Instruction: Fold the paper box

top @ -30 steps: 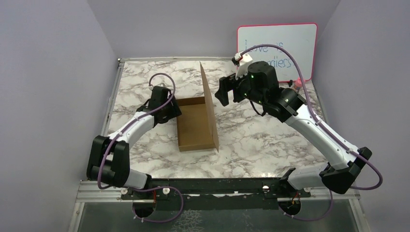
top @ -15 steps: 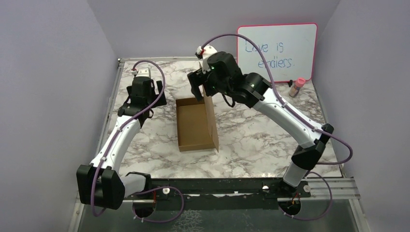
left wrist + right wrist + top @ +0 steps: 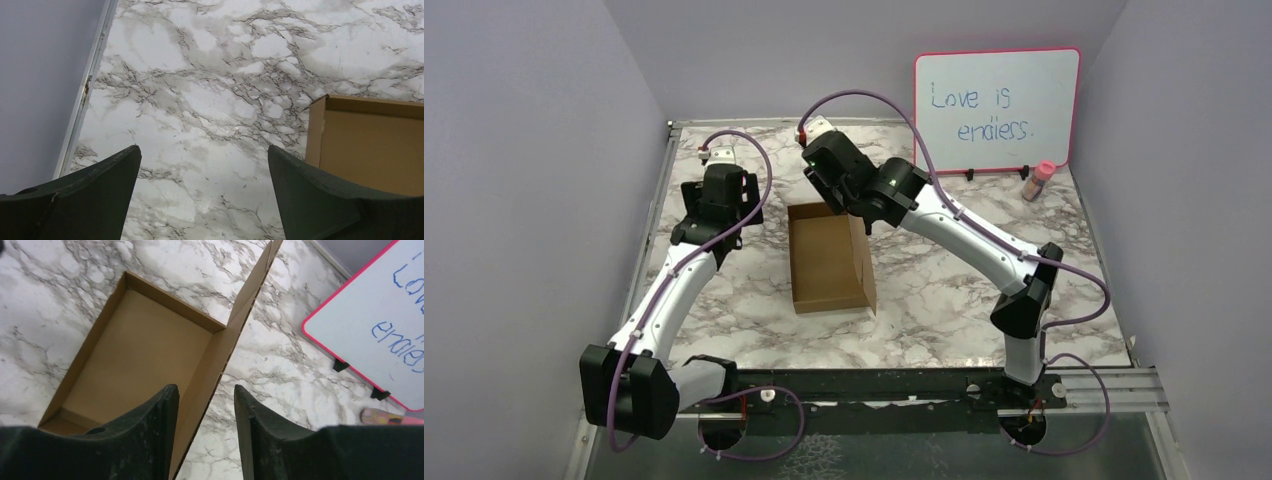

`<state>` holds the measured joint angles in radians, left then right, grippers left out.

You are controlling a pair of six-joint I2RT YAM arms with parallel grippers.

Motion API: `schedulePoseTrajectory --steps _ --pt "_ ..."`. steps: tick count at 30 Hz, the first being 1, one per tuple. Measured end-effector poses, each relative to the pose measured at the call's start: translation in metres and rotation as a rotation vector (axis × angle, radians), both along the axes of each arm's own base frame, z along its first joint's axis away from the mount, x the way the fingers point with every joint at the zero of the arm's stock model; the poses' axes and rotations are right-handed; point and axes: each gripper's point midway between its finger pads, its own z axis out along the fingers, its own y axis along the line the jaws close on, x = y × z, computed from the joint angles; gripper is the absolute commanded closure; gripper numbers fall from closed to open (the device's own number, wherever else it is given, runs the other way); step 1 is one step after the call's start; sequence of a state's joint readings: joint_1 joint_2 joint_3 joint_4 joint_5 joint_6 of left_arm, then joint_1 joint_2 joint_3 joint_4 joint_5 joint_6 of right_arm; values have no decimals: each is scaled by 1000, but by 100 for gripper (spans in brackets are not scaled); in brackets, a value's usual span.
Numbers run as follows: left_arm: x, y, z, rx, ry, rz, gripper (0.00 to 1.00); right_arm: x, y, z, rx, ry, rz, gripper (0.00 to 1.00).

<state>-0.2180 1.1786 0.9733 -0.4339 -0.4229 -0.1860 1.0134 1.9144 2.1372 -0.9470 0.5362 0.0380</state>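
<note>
Right gripper (image 3: 204, 390) hangs over the paper box (image 3: 135, 350), its dark, matte fingers (image 3: 150, 440) drawn narrow on either side of the upright lid panel (image 3: 250, 295), and I can't tell whether they actually pinch that thin corrugated sheet. The box is a shallow brown rectangular tray sitting mid-table on the glossy, grey-veined marble top (image 3: 200, 60). Left gripper (image 3: 203, 150) is spread wide over bare marble near the box's far left corner, holding nothing.
</note>
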Motion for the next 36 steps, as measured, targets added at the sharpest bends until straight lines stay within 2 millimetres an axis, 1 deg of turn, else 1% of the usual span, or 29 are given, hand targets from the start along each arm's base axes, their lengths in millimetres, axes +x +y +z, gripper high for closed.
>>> schedulePoseTrajectory --steps 2,4,5,9,11,13,15,19,22,23,24,30,34,36 --pt "-2 2 1 6 -2 4 2 2 -3 -5 -34 -5 -12 69" --pt "-4 3 4 9 -8 8 2 4 -7 -8 -67 -12 -20 76" --pt "-4 3 5 10 -12 9 2 5 -9 -8 -81 -19 -19 79" --pt "-5 2 6 14 -14 5 2 7 -12 -11 -133 -39 7 82" --pt "-5 3 7 16 -15 6 2 8 -13 -18 -173 -45 33 87" --pt "-5 3 7 19 -16 8 2 10 -14 -25 -214 -56 66 94" --pt "-6 3 8 22 -18 10 2 12 -12 -27 -244 -76 103 99" --pt "-6 4 8 23 -20 13 2 19 -8 -24 -268 -121 198 99" --pt "-6 4 8 24 -20 13 2 25 -1 -20 -241 -145 288 99" --pt "-6 4 8 24 -20 13 2 25 5 -17 -223 -156 341 99" --pt "-7 4 8 25 -20 12 2 32 -1 -16 -219 -159 342 99" --pt "-10 5 12 18 -36 0 2 57 -7 -10 -188 -183 515 99" --pt "-10 6 19 4 -60 -18 2 65 -11 -11 -179 -191 641 99" --pt "-10 7 23 -3 -74 -26 2 64 -9 -11 -174 -199 706 99"
